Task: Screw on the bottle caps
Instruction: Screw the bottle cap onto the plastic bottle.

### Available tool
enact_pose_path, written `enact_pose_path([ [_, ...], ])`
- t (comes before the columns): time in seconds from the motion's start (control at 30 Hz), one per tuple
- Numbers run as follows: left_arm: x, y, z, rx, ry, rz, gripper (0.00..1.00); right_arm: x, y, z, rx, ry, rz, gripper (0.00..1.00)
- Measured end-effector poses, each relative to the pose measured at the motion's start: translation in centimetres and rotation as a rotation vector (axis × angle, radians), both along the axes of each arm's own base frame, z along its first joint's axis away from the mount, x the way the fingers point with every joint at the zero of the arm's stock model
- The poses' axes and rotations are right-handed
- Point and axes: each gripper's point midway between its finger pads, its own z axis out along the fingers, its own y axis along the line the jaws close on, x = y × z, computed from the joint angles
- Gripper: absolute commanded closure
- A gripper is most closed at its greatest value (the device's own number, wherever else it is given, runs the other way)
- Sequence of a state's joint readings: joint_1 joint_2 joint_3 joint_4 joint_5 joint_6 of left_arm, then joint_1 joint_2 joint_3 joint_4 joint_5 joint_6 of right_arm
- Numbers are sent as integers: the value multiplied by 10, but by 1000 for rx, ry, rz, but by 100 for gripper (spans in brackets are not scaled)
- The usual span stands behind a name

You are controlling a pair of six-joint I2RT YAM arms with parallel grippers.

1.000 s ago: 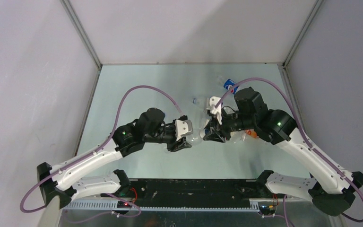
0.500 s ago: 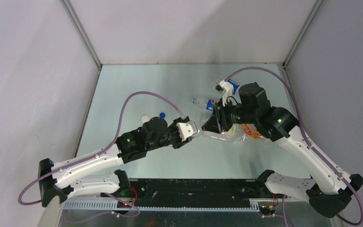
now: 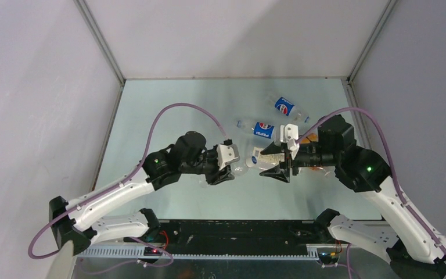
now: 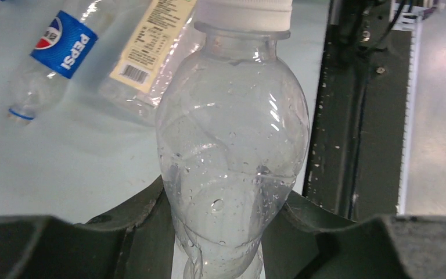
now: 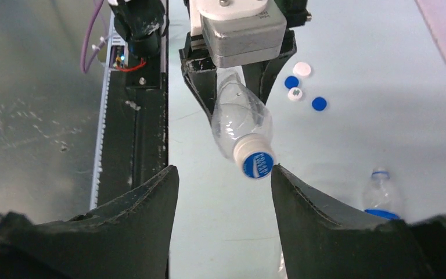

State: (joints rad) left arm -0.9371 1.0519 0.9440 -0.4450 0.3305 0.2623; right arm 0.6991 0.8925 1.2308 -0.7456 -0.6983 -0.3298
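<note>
**Capped neck aimed into the right arm's spread jaws**

The left gripper (image 4: 223, 203) was clenched on the clear bottle (image 4: 232, 133), whose long axis pointed neck-first at the right gripper (image 5: 223, 174). The white cap (image 5: 255, 161) sat on the neck, in line with the gap of those released jaws. It was nearer one finger and appeared to touch neither. Four loose caps (image 5: 302, 68) lay close together, beyond the left gripper.

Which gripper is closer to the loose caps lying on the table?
Left. The left gripper, clamped on the clear bottle, is held above the table, nearer the loose caps. The right gripper is open at the bottle's capped end, farther from them.
</note>
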Motion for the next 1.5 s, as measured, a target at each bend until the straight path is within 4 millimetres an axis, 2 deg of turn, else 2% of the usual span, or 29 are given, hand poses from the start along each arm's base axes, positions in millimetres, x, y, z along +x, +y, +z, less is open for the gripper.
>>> enact_pose_path([
  [0.3, -22, 0, -3, 4, 74, -88, 100, 2, 9, -18, -57, -97, 117, 45],
  [0.7, -29, -2, 2, -10, 91, -121, 100, 0, 17, -38, -120, -79, 181, 54],
  [0.9, -31, -1, 1, -7, 99, -128, 100, 2, 21, -43, -132, -66, 184, 71],
  [0.97, -31, 0, 0, -2, 104, -128, 100, 2, 21, -44, -135, -57, 181, 81],
  [1.0, -32, 0, -1, 0, 106, -128, 100, 3, 22, -45, -136, -51, 180, 88],
  [1.07, -32, 1, -2, 6, 110, -126, 100, 3, 23, -47, -139, -27, 171, 99],
  [1.1, -32, 2, -2, 8, 112, -124, 100, 4, 24, -47, -139, -11, 162, 100],
  [1.23, -28, 4, -4, 12, 107, -101, 100, 9, 27, -49, -139, 85, 90, 100],
  [1.5, -6, 14, -10, 20, -25, 30, 99, 34, 40, -54, -101, 444, -247, 100],
])
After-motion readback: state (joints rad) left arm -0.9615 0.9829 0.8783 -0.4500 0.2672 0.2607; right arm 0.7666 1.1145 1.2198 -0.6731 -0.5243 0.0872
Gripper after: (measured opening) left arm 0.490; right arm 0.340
